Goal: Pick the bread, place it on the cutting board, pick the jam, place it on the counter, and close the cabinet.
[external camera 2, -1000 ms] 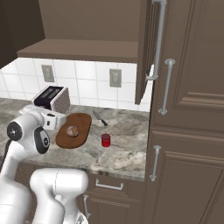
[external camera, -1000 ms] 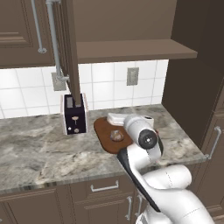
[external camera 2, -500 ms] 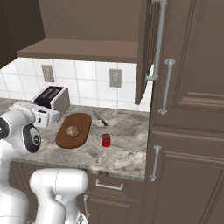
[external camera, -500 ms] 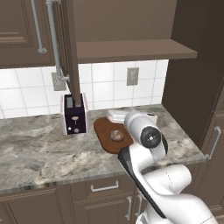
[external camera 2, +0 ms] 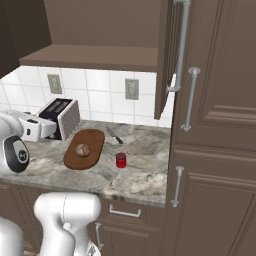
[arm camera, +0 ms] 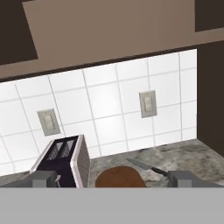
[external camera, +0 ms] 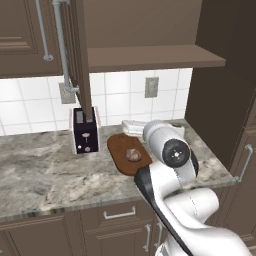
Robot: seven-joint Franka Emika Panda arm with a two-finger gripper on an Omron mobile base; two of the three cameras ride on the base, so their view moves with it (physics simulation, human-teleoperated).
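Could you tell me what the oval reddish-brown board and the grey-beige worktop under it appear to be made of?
The oval reddish-brown board looks like wood with a matte finish, judging by its warm brown tone. The grey-beige worktop looks like polished marbled stone, given its cloudy veining.

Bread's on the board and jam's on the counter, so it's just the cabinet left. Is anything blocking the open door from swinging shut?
Nothing visible does. The open cabinet door hangs well above the counter; the toaster, knife and jam all sit lower.
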